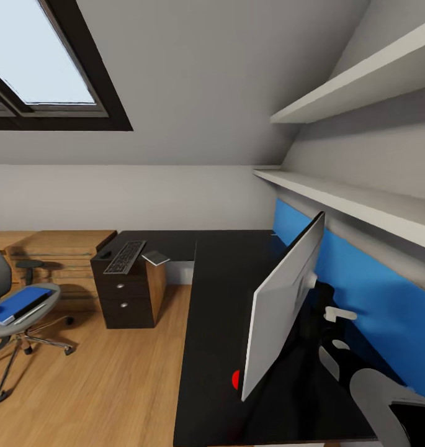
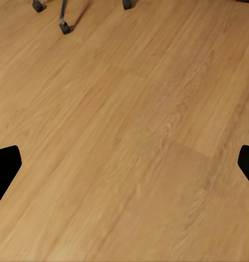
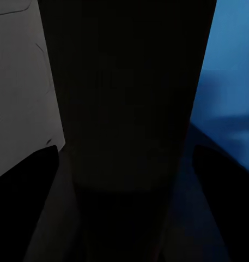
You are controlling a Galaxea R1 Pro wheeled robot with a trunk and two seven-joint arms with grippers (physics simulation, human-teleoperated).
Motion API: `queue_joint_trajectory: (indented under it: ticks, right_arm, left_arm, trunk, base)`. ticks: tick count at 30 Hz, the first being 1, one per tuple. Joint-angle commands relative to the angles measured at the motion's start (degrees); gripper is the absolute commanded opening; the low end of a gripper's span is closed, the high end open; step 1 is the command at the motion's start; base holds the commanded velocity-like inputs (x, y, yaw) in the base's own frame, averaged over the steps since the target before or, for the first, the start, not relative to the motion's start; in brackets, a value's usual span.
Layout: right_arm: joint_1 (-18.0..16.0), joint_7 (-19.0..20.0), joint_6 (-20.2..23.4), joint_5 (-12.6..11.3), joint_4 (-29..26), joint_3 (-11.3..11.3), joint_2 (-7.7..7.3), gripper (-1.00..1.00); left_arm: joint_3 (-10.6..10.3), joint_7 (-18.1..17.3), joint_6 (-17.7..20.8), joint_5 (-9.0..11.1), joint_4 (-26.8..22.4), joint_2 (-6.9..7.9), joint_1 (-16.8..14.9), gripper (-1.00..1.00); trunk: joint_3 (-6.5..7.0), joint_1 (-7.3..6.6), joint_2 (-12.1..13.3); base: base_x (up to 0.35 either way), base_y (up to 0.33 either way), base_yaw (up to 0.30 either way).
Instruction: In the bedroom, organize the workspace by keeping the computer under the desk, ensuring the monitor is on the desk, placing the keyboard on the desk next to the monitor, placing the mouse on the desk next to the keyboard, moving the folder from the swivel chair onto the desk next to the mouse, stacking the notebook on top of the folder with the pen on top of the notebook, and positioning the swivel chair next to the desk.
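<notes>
right claw (image 3: 124, 164) sits spread around the monitor (image 1: 280, 310) stand on the surface (image 1: 218, 279), grip unconfirmed; left claw (image 2: 124, 164) open, empty over floor; risk: monitor tipping or sliding if nudged; folder (image 1: 20, 304) on swivel chair (image 1: 13, 323).

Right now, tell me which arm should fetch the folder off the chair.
Left, probably: the folder lies on the swivel chair at the robot's left, while the right gripper is behind the monitor.

swivel chair (image 1: 13, 310) cut off at edge
</notes>
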Motion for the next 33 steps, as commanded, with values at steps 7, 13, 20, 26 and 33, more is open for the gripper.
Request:
queue_joint_trajectory:
  ticks: [7,13,20,26,33]
  right_arm:
    - [-0.01,0.07,-0.35,-0.67,2.78,-0.63,-0.05,-1.0]
    - [-0.01,0.07,-0.37,-0.65,2.78,-0.63,-0.07,-1.0]
    - [-0.01,0.07,-0.33,-0.67,2.78,-0.63,-0.07,-1.0]
    - [-0.01,0.12,-0.37,-0.66,2.71,-0.63,-0.07,-1.0]
    - [-0.01,0.09,-0.29,-0.65,2.68,-0.63,-0.07,-1.0]
  left_arm:
    - [0.41,0.13,-0.14,-0.44,0.03,-0.03,-0.05,1.0]
    - [0.41,0.12,-0.21,-0.44,0.03,-0.03,-0.03,1.0]
    - [0.41,0.12,-0.15,-0.44,0.03,-0.03,-0.06,1.0]
    - [0.41,0.13,-0.14,-0.44,0.03,-0.03,-0.01,1.0]
    - [0.41,0.13,-0.14,-0.44,0.03,-0.03,-0.01,1.0]
  trunk:
    - [-0.08,0.12,-0.01]
    - [-0.08,0.12,-0.01]
    - [-0.08,0.12,-0.01]
    - [-0.08,0.12,-0.01]
    - [-0.08,0.12,-0.01]
  base:
    - [0.162,0.0,0.0]
    - [0.152,0.0,0.0]
    - [0.226,0.0,0.0]
    - [0.054,0.0,0.0]
    - [0.003,0.0,0.0]
